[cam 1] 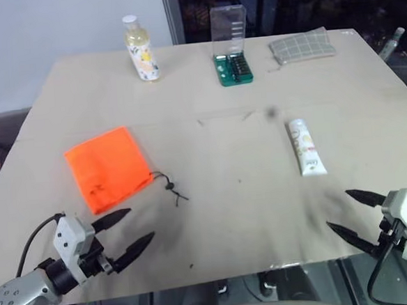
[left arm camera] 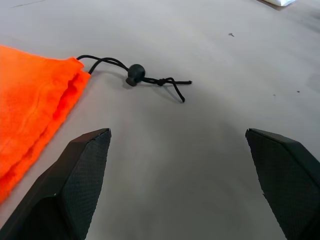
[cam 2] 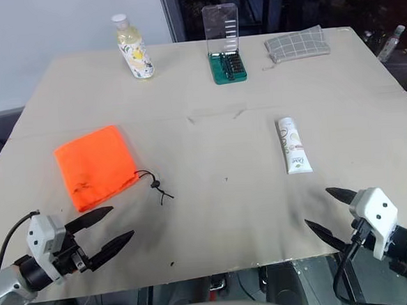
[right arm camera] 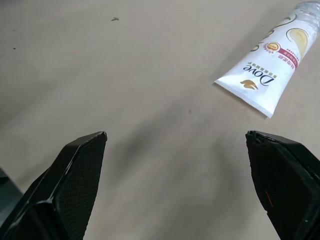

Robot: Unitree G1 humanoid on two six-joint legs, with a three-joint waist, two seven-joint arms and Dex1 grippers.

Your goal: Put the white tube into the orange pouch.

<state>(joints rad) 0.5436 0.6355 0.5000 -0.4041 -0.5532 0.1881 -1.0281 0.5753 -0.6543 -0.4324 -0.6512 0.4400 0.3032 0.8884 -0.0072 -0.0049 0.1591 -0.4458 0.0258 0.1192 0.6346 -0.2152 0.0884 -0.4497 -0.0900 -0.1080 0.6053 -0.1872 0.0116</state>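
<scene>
Jaws spread on both low arms (left gripper [cam 1: 129, 232], right gripper [cam 1: 347, 212]).

"Dove" stands in dark blue letters near the flat crimped end of the white tube [right arm camera: 272, 60], above a small gold bird emblem; the fine print on the red band beside it is too small to read.
</scene>
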